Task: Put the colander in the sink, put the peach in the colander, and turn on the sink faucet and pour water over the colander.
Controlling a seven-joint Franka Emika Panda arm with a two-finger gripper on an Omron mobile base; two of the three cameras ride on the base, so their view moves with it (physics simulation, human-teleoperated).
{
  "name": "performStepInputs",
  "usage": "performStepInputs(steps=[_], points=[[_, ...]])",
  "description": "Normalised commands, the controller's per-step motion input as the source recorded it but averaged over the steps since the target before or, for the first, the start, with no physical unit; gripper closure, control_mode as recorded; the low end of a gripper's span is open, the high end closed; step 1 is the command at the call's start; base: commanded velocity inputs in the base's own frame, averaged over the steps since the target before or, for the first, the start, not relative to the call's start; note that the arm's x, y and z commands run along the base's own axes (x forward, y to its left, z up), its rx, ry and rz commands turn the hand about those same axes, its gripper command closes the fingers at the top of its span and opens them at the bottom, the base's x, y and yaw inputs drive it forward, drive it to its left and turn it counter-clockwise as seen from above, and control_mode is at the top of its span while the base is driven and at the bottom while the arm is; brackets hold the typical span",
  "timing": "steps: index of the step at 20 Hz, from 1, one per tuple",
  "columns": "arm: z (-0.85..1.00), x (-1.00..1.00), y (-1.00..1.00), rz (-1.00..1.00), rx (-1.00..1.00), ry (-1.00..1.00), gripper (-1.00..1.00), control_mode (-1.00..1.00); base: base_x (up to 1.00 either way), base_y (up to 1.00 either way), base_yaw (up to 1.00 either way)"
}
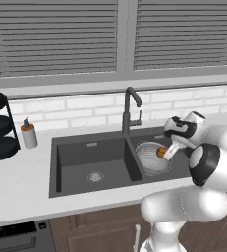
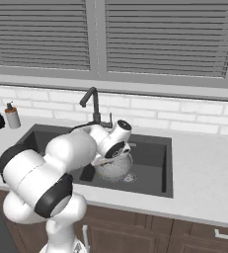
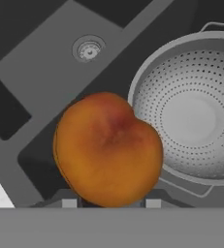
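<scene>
Left base view: my fingers [image 1: 162,152] are clamped on the peach [image 1: 161,152], a small orange spot held over the colander's [image 1: 152,158] rim on the side nearest my arm. The colander sits in the right basin of the sink [image 1: 75,157], just right of the divider. The sink faucet [image 1: 130,109] stands at the back edge, behind the divider; I see no stream.

Right base view: my wrist covers the fruit. The colander [image 2: 116,168] shows below my hand, on the basin floor.

Hand view: the peach [image 3: 107,150] sits between my fingertips, round, orange with a red blush and a shallow cleft. The colander's [image 3: 198,116] bowl is beside it, not under it. In my judgement, the release calls for a shift toward the bowl's middle first.
</scene>
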Motion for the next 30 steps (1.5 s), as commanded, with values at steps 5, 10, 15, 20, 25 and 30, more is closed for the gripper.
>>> performStepInputs(steps=[5, 10, 15, 20, 25, 30], points=[[-0.32, 0.31, -0.03, 0.0, 0.0, 0.0, 1.0, -1.0, 0.0, 0.0, 0.0], [-0.23, 0.34, -0.09, 0.0, 0.0, 0.0, 1.0, -1.0, 0.0, 0.0, 0.0], [-0.19, 0.36, -0.08, 0.0, 0.0, 0.0, 1.0, -1.0, 0.0, 0.0, 0.0], [-0.27, 0.34, -0.05, 0.0, 0.0, 0.0, 1.0, -1.0, 0.0, 0.0, 0.0], [-0.37, 0.22, -0.01, 0.0, 0.0, 0.0, 1.0, -1.0, 0.0, 0.0, 0.0], [-0.29, 0.2, 0.0, 0.0, 0.0, 0.0, 1.0, -1.0, 0.0, 0.0, 0.0]])
